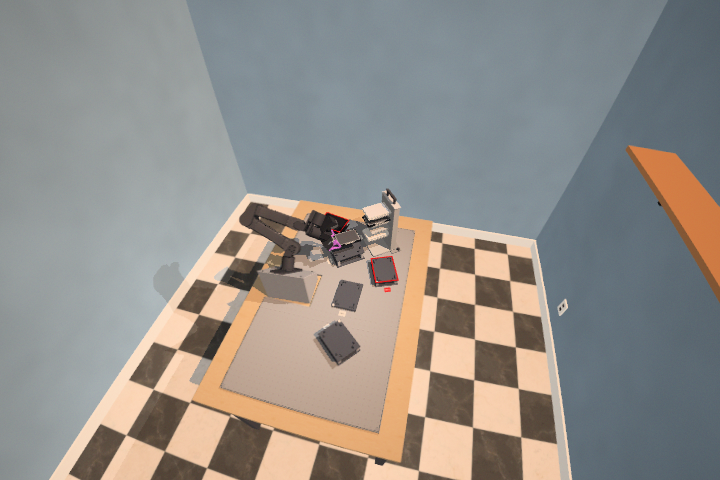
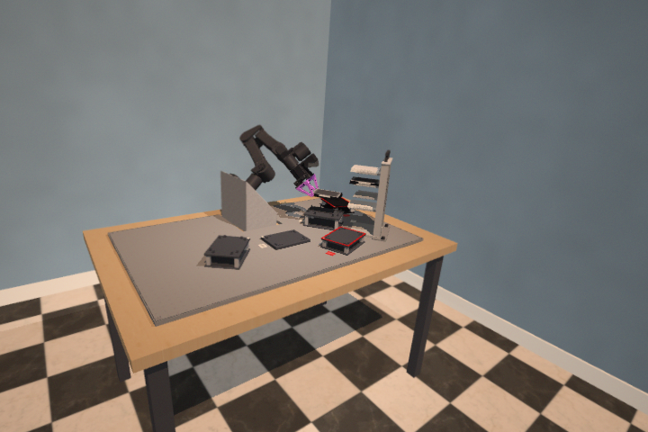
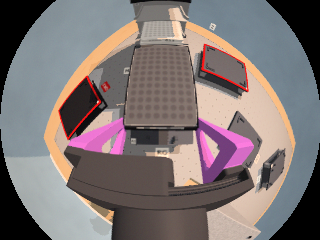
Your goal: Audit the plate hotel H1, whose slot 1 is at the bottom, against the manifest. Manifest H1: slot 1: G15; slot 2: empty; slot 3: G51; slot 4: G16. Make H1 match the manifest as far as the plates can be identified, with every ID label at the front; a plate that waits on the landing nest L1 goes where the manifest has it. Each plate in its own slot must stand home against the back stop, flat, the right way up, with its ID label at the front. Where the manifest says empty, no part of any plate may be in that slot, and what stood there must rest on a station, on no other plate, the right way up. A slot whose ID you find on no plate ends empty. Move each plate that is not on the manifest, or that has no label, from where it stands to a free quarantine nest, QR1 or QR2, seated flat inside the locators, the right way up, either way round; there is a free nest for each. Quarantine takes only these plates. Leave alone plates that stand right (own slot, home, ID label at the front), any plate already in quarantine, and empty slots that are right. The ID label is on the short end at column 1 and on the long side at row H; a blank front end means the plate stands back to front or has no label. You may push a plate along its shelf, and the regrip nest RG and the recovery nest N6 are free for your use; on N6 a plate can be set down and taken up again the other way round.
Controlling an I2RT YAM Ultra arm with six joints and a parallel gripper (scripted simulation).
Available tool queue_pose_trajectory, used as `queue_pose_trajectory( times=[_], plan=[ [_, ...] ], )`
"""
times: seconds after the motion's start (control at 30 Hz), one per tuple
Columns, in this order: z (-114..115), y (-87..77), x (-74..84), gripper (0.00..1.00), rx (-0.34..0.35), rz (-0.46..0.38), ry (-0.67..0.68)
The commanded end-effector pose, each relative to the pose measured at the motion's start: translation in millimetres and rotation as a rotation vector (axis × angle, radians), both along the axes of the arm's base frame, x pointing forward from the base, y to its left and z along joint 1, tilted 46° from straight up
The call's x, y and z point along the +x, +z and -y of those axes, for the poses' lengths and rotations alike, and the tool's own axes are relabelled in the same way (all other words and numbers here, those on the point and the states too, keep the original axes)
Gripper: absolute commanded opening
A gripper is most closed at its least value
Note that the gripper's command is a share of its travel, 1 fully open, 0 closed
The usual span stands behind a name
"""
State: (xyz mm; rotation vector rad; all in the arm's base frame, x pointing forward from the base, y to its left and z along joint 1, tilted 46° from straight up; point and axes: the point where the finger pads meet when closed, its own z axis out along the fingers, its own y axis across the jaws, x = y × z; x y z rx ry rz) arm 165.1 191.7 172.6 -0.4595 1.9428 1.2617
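Note:
My gripper (image 3: 160,121) with pink fingers is shut on the near end of a dark plate (image 3: 162,87) and holds it level in the air. In the exterior view the plate (image 2: 328,193) hangs above a raised black nest (image 2: 325,217), in front of the hotel H1 (image 2: 381,198), with the gripper (image 2: 309,187) on its left. The hotel shows a white plate (image 2: 364,168) in the top slot, a dark plate (image 2: 364,180) below it, a bare shelf under that, and a white plate (image 2: 360,206) at the bottom. I can read no labels.
Two red-rimmed nests stand near: one in front of the hotel (image 2: 343,237), one behind the held plate. A flat dark nest (image 2: 285,238) and a raised black nest (image 2: 226,249) lie mid-table. The grey wedge (image 2: 243,206) carries the arm's base.

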Motion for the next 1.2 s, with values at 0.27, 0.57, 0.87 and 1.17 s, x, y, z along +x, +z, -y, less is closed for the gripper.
queue_pose_trajectory(
  times=[0.27,0.57,0.87,1.17],
  plan=[
    [-2.3,0.0,0.6,0.86,0.014,0.034,-0.020],
    [-4.7,-3.5,0.0,0.86,0.013,0.031,-0.020],
    [-7.8,-6.5,-0.8,0.86,0.014,0.031,-0.020],
    [-10.4,-10.6,-1.0,0.86,0.010,0.024,-0.020]
  ],
)
